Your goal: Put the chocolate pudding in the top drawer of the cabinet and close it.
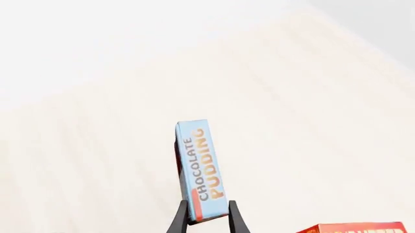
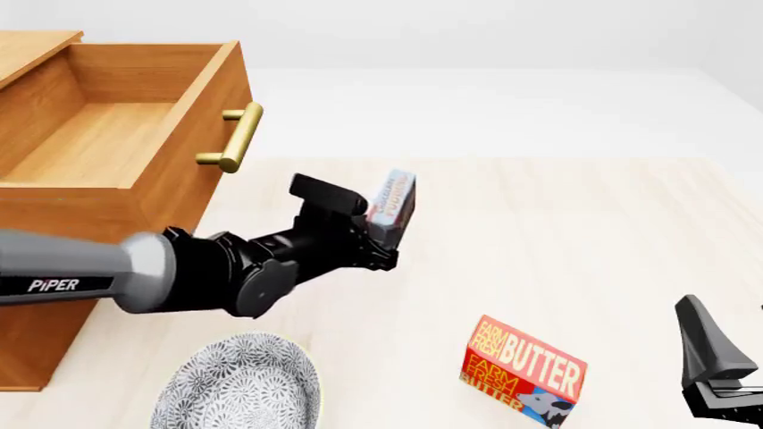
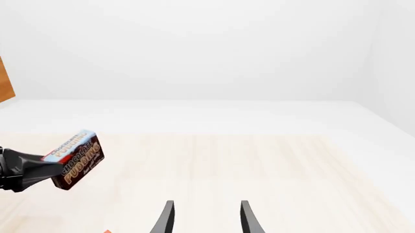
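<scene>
My left gripper [image 2: 379, 234] is shut on the chocolate pudding [image 2: 391, 204], a thin box with a light blue top and dark brown side, held in the air above the table to the right of the cabinet [image 2: 71, 223]. The left wrist view shows the pudding [image 1: 199, 167] pinched between the two fingers [image 1: 180, 221]. The right wrist view also catches the pudding [image 3: 77, 160] held aloft. The top drawer [image 2: 113, 134] stands pulled out and empty, brass handle [image 2: 236, 137] facing right. My right gripper [image 3: 204, 218] is open with nothing in it, near the table's front right [image 2: 716, 366].
A red-and-yellow butter box [image 2: 523, 371] lies on the light wooden table [image 2: 573, 241] at front centre-right; its corner shows in the left wrist view [image 1: 356, 227]. A patterned grey bowl [image 2: 238, 384] sits at the front, under my left arm.
</scene>
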